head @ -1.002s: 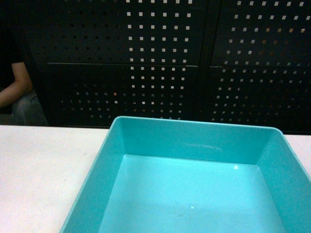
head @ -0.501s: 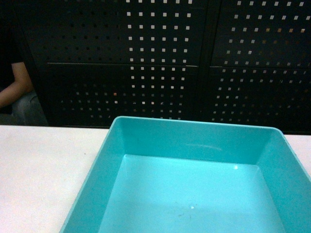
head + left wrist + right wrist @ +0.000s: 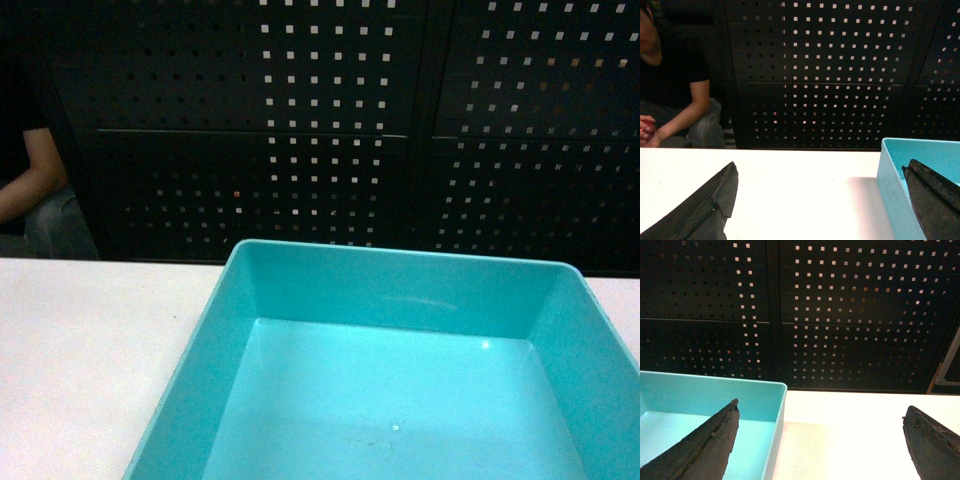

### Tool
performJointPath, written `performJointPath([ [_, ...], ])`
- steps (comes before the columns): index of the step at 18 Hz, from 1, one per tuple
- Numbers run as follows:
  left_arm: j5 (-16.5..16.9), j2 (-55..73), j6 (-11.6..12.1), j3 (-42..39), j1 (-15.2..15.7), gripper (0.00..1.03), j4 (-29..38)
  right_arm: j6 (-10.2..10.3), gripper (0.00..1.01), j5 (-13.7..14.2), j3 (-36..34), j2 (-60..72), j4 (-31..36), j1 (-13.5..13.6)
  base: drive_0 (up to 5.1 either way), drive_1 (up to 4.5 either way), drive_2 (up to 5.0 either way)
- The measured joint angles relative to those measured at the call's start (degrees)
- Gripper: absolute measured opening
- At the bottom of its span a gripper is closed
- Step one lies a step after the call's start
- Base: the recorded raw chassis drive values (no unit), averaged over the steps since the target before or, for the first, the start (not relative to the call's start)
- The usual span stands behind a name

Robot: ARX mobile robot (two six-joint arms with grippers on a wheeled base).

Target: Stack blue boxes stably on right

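One light turquoise blue box (image 3: 400, 292) stands empty on the white table (image 3: 90, 340), filling the lower middle and right of the head view. Neither gripper shows in that view. My left gripper (image 3: 820, 167) is open and held level above the table, back from the box. My right gripper (image 3: 821, 407) is open too, held level above the table, with no finger inside the box. Nothing is held.
A dark perforated metal panel (image 3: 330, 120) runs along the table's far edge. A person in a black shirt (image 3: 675, 75) sits behind the table at the far left. Bare white table lies on both sides of the box.
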Motion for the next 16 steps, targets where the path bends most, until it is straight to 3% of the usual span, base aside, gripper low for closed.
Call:
performJointPath([
  [6,0.0,0.0,0.0,0.0,0.0,0.98,0.0,0.0,0.98,0.0,0.0,0.0,0.0,0.0,0.0,0.00,0.0],
  [7,-1.7,0.0,0.1,0.0,-1.1,0.98,-0.4,0.0,0.98,0.0,0.0,0.0,0.0,0.0,0.0,0.00,0.0],
  [8,-7.6,0.6,0.2,0.0,-6.7,0.98,-0.2,0.0,0.98,-0.3,0.0,0.0,0.0,-0.2,0.0,0.00,0.0],
  [9,-12.7,2.2,1.1,0.0,-14.0,0.98,1.7,-0.1,0.98,-5.0,-0.1,0.0,0.6,-3.4,0.0,0.00,0.0],
  [10,-16.2,5.4,2.4,0.0,-19.8,0.98,4.2,-0.3,0.98,-9.4,-0.1,0.8,3.4,-9.1,0.0,0.00,0.0],
  [11,-17.2,10.4,3.0,0.1,-21.8,0.98,10.1,-0.4,0.98,-14.0,-0.1,4.2,8.1,-14.0,0.0,0.00,0.0],
  [12,-16.3,17.8,4.1,0.3,-20.7,0.98,17.1,-0.5,0.98,-18.3,-0.1,11.9,14.5,-17.1,0.0,0.00,0.0],
  [13,-13.6,25.4,5.1,2.0,-18.5,0.98,23.4,-0.4,0.98,-19.1,0.0,19.4,21.8,-17.2,0.0,0.00,0.0],
  [14,-10.8,32.6,5.7,5.7,-16.0,0.98,26.9,-0.4,0.98,-18.8,0.4,27.4,28.4,-15.3,0.0,0.00,0.0],
  [16,-6.7,45.4,7.1,14.0,-15.0,0.98,30.6,-0.9,0.98,-18.6,6.1,42.4,34.6,-10.7,0.0,0.00,0.0],
])
